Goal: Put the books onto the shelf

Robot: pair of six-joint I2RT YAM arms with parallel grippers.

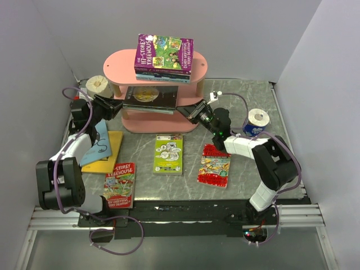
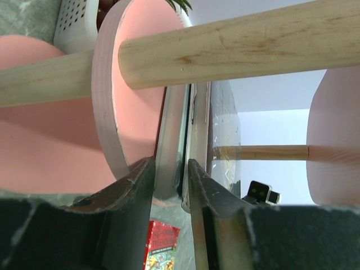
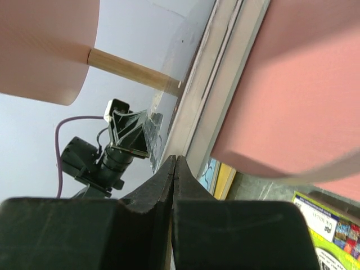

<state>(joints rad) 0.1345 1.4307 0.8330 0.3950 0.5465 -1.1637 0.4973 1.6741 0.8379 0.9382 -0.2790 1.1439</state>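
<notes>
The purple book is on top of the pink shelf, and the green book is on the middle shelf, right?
Not quite. The purple book is on top of the pink shelf, but the green book lies on the table in front of it, as the top view shows.

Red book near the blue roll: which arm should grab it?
Probably the right: the red book lies beside it, right fingers shut and empty; the left fingers press against books on the shelf.
</notes>
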